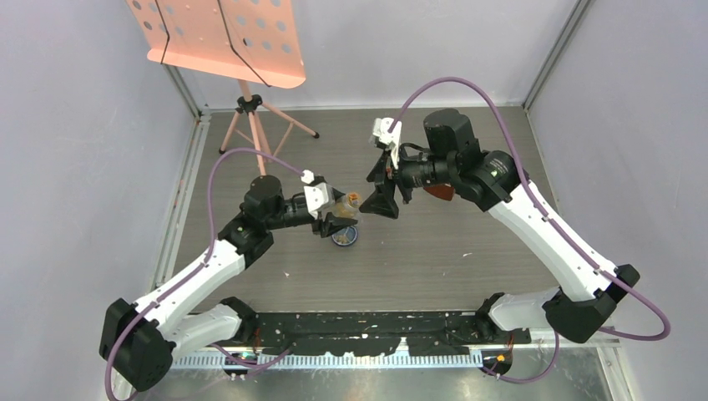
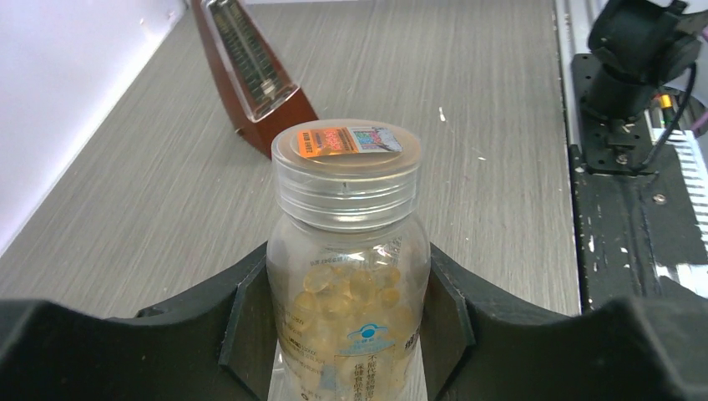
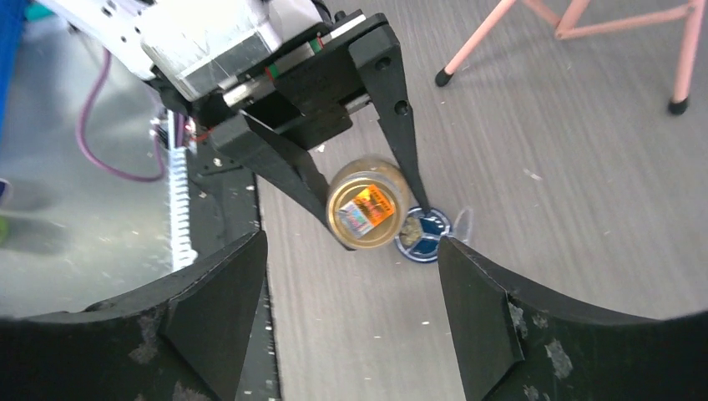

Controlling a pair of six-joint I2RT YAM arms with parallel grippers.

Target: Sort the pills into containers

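My left gripper [image 1: 341, 214] is shut on the clear amber bottle [image 1: 351, 205], lid on. In the left wrist view the bottle [image 2: 346, 242] stands between the jaws, its orange-and-white top facing up, with several yellowish pills [image 2: 355, 292] inside. The blue dish [image 1: 345, 237] lies on the table just beside and below the bottle. In the right wrist view the dish [image 3: 427, 236] holds a small heap of tan pills [image 3: 409, 234], next to the bottle [image 3: 366, 209]. My right gripper [image 1: 382, 199] is open and empty, hovering right of the bottle, apart from it.
A pink music stand [image 1: 227, 35] on a tripod stands at the back left. The brown metronome [image 2: 255, 75] stands beyond the bottle, partly hidden under my right arm in the top view [image 1: 439, 192]. The right arm's base [image 2: 634, 58] sits at the near edge.
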